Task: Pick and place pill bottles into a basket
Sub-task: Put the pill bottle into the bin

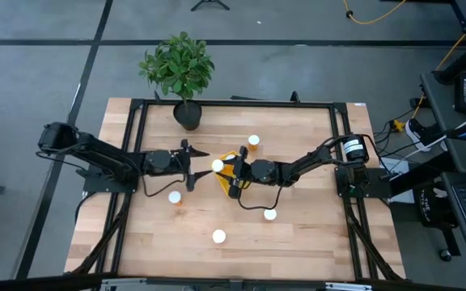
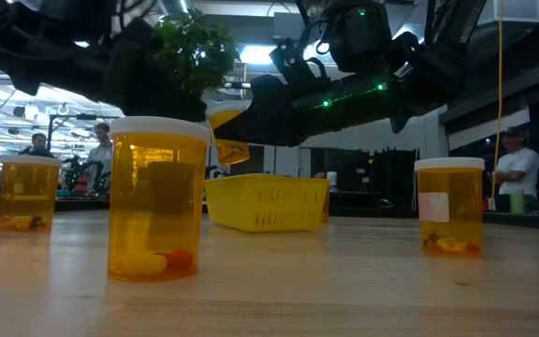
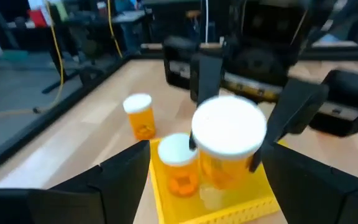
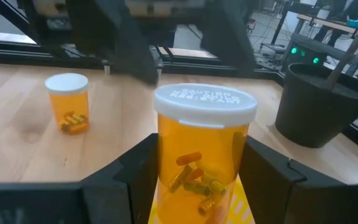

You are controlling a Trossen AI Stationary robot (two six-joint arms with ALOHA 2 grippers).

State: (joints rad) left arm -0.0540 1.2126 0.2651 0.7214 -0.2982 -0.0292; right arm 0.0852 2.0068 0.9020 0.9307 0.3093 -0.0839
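Observation:
My right gripper (image 1: 231,171) is shut on an orange pill bottle with a white cap (image 1: 218,165), above the yellow basket (image 2: 268,201). Most of the basket is hidden under that gripper in the high view. One bottle (image 3: 177,165) stands inside the basket. My left gripper (image 1: 191,159) is open and empty just left of the basket, facing the held bottle. Several other bottles stand on the table on their bases: one beyond the basket (image 1: 253,142), one near my left gripper (image 1: 174,198), and two nearer the front (image 1: 270,215) (image 1: 218,237). My right gripper pinches the bottle's orange body (image 4: 166,174) between its two fingers, below the white cap (image 4: 205,102). The fingers come from the table's right, slanting down. The bottle is lifted clear above the basket and tilted, its cap toward the table's left (image 3: 229,124).
A black pot with a green plant (image 1: 186,113) stands at the table's far edge. A dark metal frame (image 1: 233,103) runs around the tabletop. In the low view, people stand in the room beyond the table (image 2: 513,173).

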